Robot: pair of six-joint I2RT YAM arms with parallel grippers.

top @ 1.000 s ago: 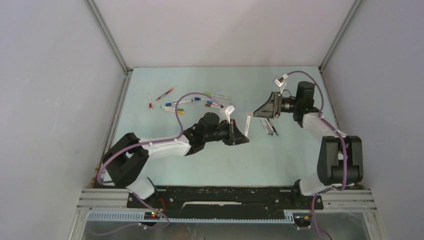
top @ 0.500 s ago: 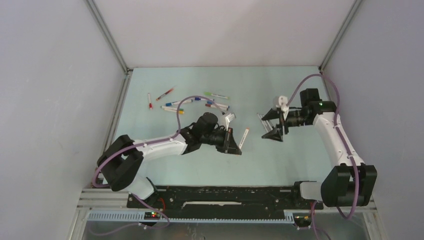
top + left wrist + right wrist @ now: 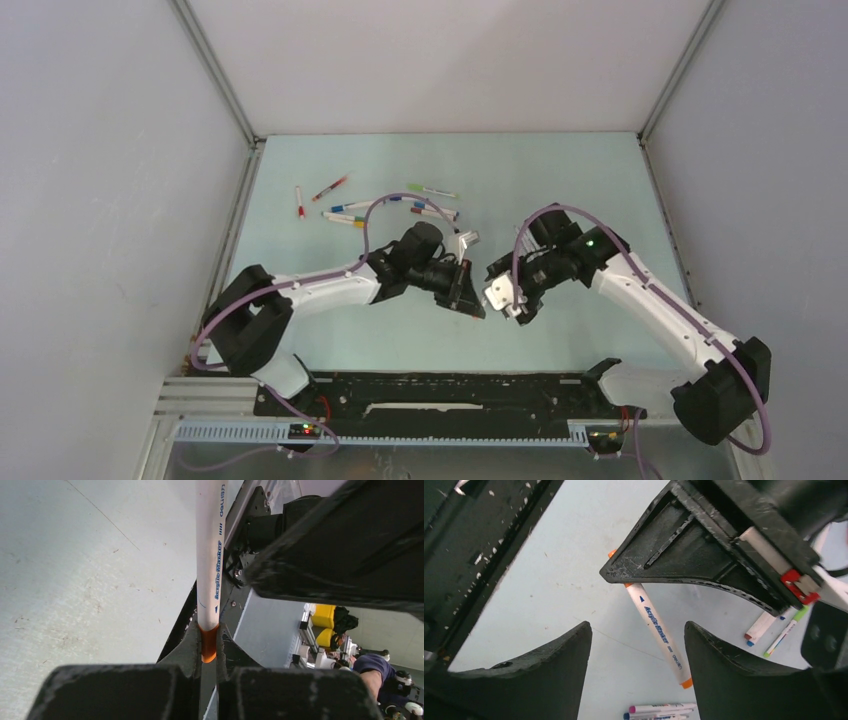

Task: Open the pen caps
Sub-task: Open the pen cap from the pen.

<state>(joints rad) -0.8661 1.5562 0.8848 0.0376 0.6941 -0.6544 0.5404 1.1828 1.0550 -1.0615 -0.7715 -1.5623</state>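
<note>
One pen (image 3: 211,555) is up off the worktop (image 3: 400,330), and that is as far as this round goes. The left tool (image 3: 208,632) is clenched on the pen's lower orange end (image 3: 209,647), with the white barrel sticking out past its fingers towards the other arm. The right tool (image 3: 638,630) is spread wide, its two fingers standing either side of the pen without touching it. The free orange tip (image 3: 686,682) sits in the gap between them.

Both ends of this pen show orange and no loose orange cap is in sight, so I judge it to be capped and the pull not yet made. What is left for this pen is for the right tool to clamp the barrel and draw it out of the cap while the left tool holds firm.

The other pens (image 3: 345,214) lie scattered at the far left of the worktop, some of them close to the left arm. From above they are too small to tell whether any is already uncapped. The right wrist view shows a few more pens (image 3: 659,710) lying with coloured ends on. Most of the task looks to be ahead
</note>
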